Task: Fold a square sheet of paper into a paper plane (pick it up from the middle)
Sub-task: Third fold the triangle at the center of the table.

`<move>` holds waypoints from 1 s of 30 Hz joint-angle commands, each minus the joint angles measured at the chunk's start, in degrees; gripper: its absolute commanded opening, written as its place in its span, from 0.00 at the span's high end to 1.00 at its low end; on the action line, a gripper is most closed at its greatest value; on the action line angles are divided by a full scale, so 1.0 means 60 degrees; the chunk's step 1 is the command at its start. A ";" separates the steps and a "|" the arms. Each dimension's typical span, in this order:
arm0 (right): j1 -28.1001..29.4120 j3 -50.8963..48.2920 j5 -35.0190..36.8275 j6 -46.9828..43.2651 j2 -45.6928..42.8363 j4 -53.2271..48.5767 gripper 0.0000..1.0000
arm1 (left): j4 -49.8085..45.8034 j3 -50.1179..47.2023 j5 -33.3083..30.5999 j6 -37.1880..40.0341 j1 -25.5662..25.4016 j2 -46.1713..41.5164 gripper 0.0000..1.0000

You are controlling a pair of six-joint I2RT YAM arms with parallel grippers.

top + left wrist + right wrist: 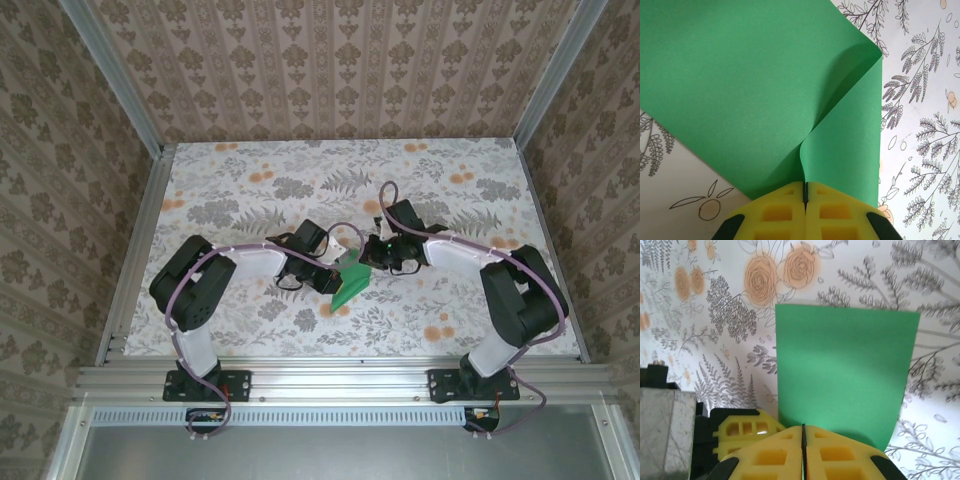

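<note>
- Square sheet of paper: bright green and plain. It lies mid-bench, a little toward the near edge, between the two wrists. One flap curls over the main face in a soft bend and is not pressed into a crease.
- Whether the sheet touches the bench cannot be told.
- Left jaws: together, clamped on the sheet where the flap's edge runs in. This grip probably serves to hold the sheet in place.
- Right jaws: slightly open, at the edge of the flat, straight-sided part. They are moving over the sheet.
- Left arm and right arm: both bent inward, with the wrists close together over the sheet.
- Stage, judged: an early fold, with no dart shape yet.
- Risk, judged: the loose bend may crease off-line if pressed now.
</note>
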 commanded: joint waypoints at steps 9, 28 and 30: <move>0.0446 -0.0943 -0.0986 0.1478 0.0706 0.1532 0.92 | -0.0459 -0.0082 -0.0141 0.0234 -0.0070 0.0178 0.99; 0.0445 -0.1306 -0.0030 0.0674 0.1133 0.0929 0.92 | -0.0565 -0.0157 -0.0307 0.0249 -0.0114 0.0350 1.00; 0.0437 -0.1338 -0.0028 0.0672 0.0614 0.0800 0.91 | -0.0538 -0.0207 -0.0317 0.0234 -0.0109 0.0339 1.00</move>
